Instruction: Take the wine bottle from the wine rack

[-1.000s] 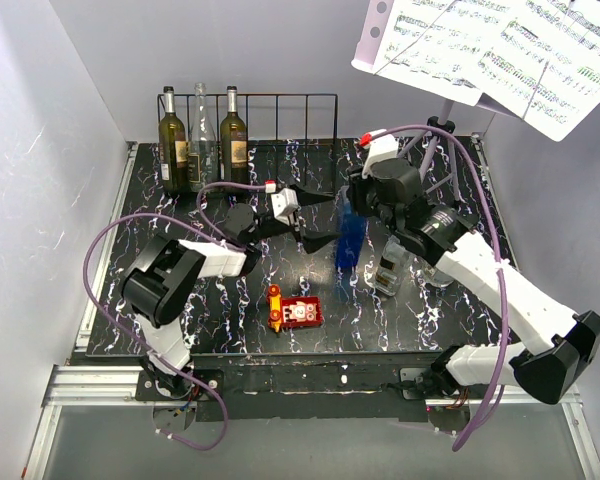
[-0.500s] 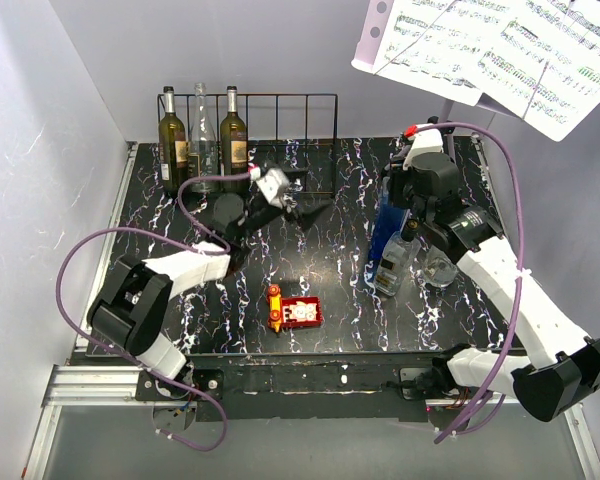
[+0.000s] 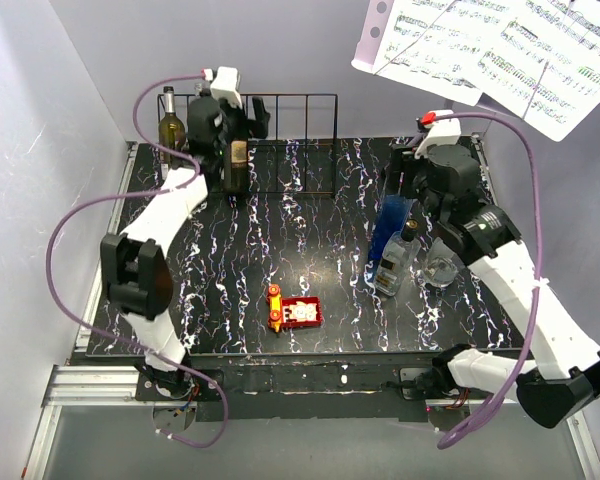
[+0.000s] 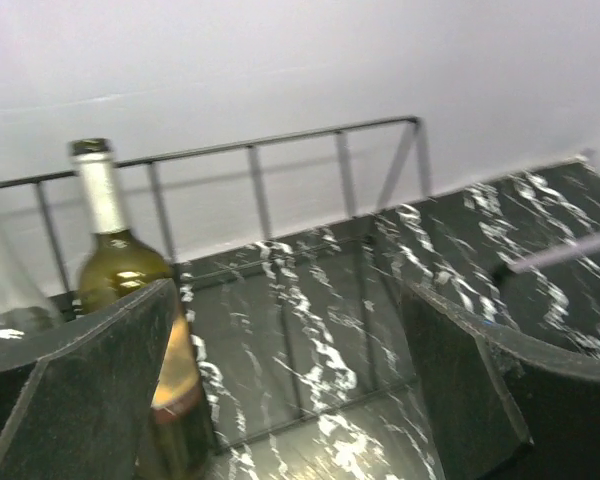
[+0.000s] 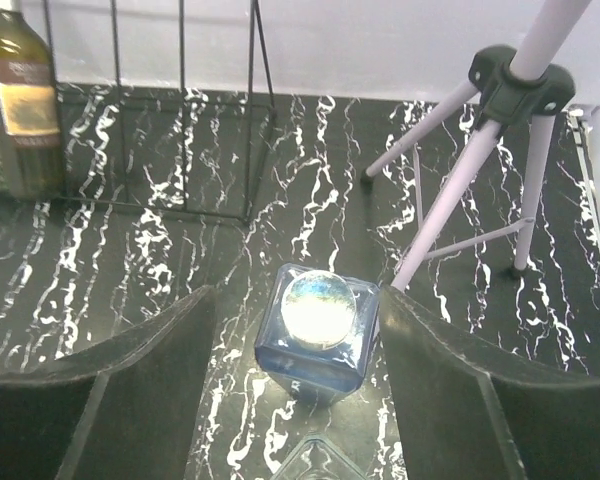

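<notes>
left wrist view: your left gripper (image 4: 285, 310) gaped empty; wine bottle (image 4: 115, 270) sat off-centre, so closing risked toppling it against the rack (image 4: 248, 148).

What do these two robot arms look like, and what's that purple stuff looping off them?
They match: white boxy links joined by rounded black joints. The left arm and right arm each trail a loose purple cable up to a white plug with a red tip. The left pincer and right pincer each have two broad, flat, matte black fingers.
</notes>
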Controlling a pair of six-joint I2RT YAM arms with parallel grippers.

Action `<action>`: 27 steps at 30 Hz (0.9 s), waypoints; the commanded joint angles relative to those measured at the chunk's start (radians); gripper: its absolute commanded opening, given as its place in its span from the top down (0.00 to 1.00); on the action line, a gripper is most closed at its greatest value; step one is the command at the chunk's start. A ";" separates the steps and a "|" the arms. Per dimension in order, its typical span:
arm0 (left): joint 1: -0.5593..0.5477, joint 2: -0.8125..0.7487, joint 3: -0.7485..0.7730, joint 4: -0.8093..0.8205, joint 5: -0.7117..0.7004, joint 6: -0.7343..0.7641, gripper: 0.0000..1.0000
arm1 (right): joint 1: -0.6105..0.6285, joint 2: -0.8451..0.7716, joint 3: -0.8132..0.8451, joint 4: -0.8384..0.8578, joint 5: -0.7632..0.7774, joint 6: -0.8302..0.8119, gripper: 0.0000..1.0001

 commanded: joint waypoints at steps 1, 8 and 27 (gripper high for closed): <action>0.072 0.202 0.323 -0.358 -0.073 -0.010 0.08 | 0.001 -0.069 0.081 -0.020 -0.039 0.022 0.26; 0.118 0.463 0.690 -0.446 -0.109 -0.019 0.12 | 0.006 -0.154 0.071 -0.022 -0.114 0.045 0.27; 0.186 0.727 0.854 -0.197 0.034 0.004 0.34 | 0.024 -0.143 0.041 0.017 -0.182 0.076 0.30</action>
